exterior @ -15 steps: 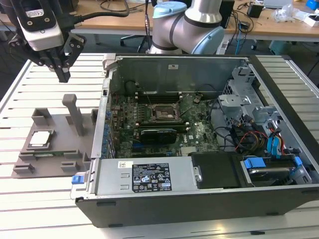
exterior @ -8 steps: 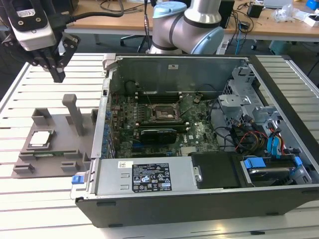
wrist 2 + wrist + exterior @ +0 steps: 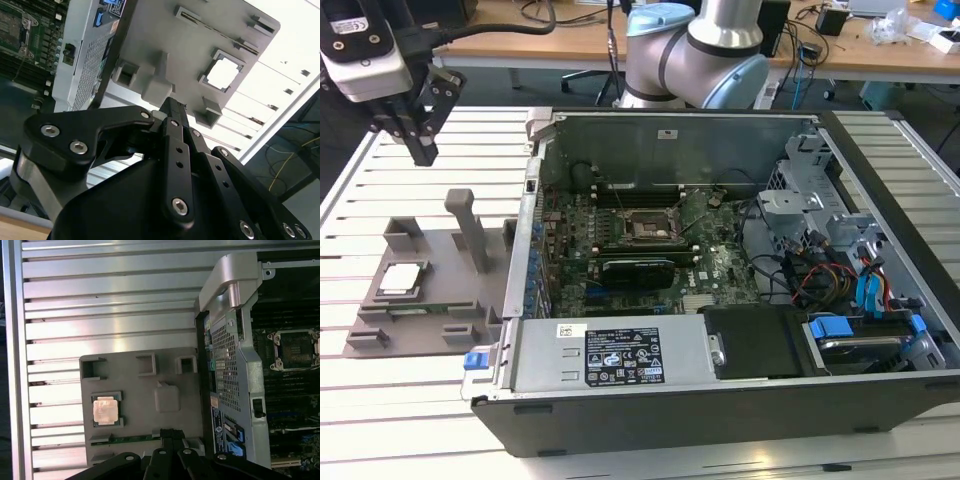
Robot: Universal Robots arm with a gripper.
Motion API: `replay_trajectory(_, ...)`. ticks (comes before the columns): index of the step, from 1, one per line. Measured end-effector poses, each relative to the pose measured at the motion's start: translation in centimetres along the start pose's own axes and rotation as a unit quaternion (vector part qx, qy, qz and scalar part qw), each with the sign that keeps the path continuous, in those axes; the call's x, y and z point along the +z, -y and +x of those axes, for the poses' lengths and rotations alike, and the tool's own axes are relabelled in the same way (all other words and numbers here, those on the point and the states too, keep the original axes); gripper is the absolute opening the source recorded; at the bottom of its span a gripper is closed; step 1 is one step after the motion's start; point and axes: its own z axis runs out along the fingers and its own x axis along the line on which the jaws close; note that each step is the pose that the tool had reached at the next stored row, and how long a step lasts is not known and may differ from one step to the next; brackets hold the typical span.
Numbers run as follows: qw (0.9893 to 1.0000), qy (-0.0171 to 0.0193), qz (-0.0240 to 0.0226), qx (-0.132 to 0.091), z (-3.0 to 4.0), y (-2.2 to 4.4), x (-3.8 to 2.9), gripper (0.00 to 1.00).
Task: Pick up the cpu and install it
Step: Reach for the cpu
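The cpu [image 3: 400, 279] is a small silvery square chip lying in a recess of the grey holder plate [image 3: 440, 305] at the exterior view's left, outside the open computer case. In both wrist views the cpu [image 3: 222, 74] [image 3: 105, 410] sits flat and untouched. My gripper [image 3: 423, 157] hangs well above the slatted table, over the holder plate and apart from the chip. Its black fingers [image 3: 170, 120] are shut together with nothing between them, and the gripper [image 3: 169, 432] shows over the plate's edge. The bare cpu socket [image 3: 645, 228] [image 3: 295, 347] lies on the motherboard inside the case.
The open computer case [image 3: 620, 350] stands at the exterior view's middle and right, its metal side wall [image 3: 230, 340] next to the holder plate. A tall grey post [image 3: 470, 225] rises from the plate. A long black card [image 3: 640, 268] lies below the socket. The slatted table [image 3: 110, 300] spreads around.
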Motion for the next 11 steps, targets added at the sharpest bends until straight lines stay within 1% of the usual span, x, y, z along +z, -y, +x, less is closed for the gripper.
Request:
replay_trajectory(7, 1.0000, 0.0000, 0.0000, 0.000, 1.35, 0.10, -0.02, 0.11)
replay_trajectory(11, 1.0000, 0.0000, 0.0000, 0.000, 1.90, 0.14, -0.03, 0.11)
